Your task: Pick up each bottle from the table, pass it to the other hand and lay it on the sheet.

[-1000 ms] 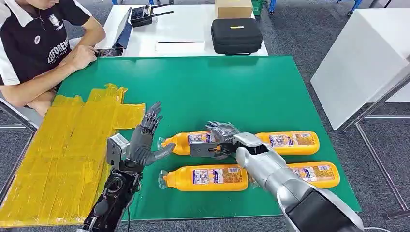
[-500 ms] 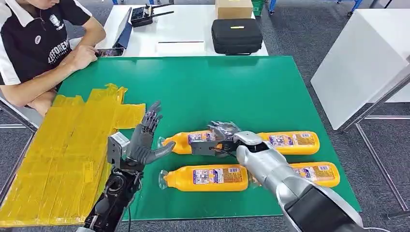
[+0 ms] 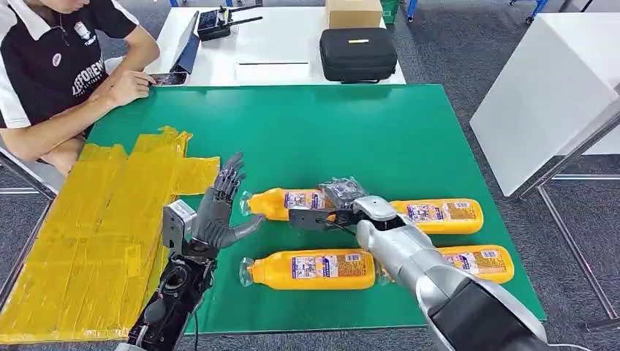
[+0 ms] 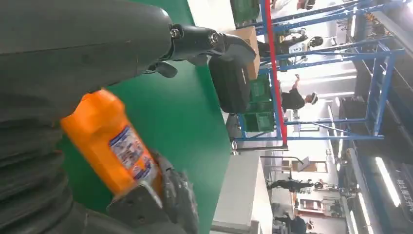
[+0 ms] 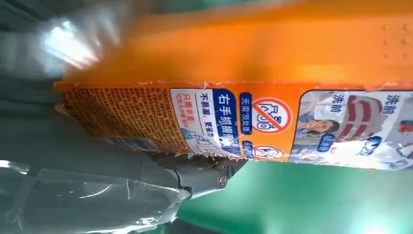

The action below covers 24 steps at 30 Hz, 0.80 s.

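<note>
Several orange bottles lie on the green table [image 3: 351, 131]. My right hand [image 3: 340, 199] grips one orange bottle [image 3: 284, 202] by its labelled end, its clear cap pointing at my left hand [image 3: 219, 208]. That left hand stands open with fingers spread upward, a short gap from the cap. The left wrist view shows the held bottle [image 4: 114, 151] just beyond the left hand's fingers [image 4: 97, 39]. Up close in the right wrist view, the bottle's label [image 5: 243, 112] lies against a grey finger [image 5: 146, 168]. The yellow sheet [image 3: 95, 234] covers the table's left side.
Three more orange bottles lie flat: one in front [image 3: 311, 269], one to the right [image 3: 439, 213], one at the front right [image 3: 479, 263]. A person [image 3: 66, 73] sits at the far left corner with a phone. A black case [image 3: 357, 53] rests on the white table behind.
My right hand has raised the held bottle off the table and carried it slightly away from me. The left hand has stayed in place.
</note>
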Tool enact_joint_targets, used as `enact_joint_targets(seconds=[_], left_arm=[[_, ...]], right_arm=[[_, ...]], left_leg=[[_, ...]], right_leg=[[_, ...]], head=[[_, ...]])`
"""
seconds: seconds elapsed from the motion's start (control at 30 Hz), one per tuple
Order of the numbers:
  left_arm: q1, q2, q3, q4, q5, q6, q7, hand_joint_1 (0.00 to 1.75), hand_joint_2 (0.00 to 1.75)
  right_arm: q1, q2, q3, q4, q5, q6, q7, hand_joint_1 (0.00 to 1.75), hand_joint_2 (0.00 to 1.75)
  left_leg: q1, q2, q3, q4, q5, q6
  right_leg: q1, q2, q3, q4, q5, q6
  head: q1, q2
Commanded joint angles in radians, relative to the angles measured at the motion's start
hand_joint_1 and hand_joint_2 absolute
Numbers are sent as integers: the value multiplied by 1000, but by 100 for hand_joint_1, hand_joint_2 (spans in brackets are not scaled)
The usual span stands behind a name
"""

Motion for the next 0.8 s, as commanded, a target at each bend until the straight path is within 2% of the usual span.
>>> enact_joint_targets(seconds=[0.03,0.13,0.2,0.23,0.33,0.6,0.7,0.8], left_arm=[[15,28,4,-41,-23,18,-3,0,175],[34,37,-9,-91,-53,35,2,0,175],[42,42,-23,-122,-64,39,10,0,175],[44,49,-41,-143,-60,13,19,0,175],[53,63,-75,-219,-74,-10,49,0,175],[57,65,-78,-236,-75,-11,63,0,175],[56,69,-96,-255,-74,-29,62,0,175],[25,64,-127,-262,-70,-47,116,0,175]], right_arm=[[39,5,-196,-76,-150,-211,-147,175,175],[159,10,-363,-260,-317,-326,-294,175,175],[233,4,-407,-379,-363,-336,-316,175,175],[293,24,-478,-470,-437,-377,-358,175,175],[398,39,-539,-617,-519,-388,-398,175,175],[410,36,-537,-635,-520,-382,-397,175,175],[433,53,-564,-650,-561,-385,-430,175,175],[455,63,-554,-671,-573,-370,-439,175,175]], left_leg=[[1,1,2,0,-1,-3],[1,1,2,1,-1,-3],[2,0,3,0,-1,-4],[2,-1,1,0,-1,-3],[2,-2,1,1,-1,-4],[0,0,-2,0,0,-2],[1,0,-1,1,0,-3],[1,-2,-2,0,0,-2]], right_leg=[[1,-1,1,0,0,-2],[1,-1,2,1,-1,-3],[2,-2,3,-1,-1,-3],[2,-3,2,-1,-1,-2],[2,-4,2,0,-1,-3],[0,-1,-1,0,0,-2],[1,-2,0,0,0,-3],[1,-3,-1,0,-1,-2]], head=[[0,0],[0,0],[0,0],[0,0],[0,0],[0,0],[0,0],[0,0]])
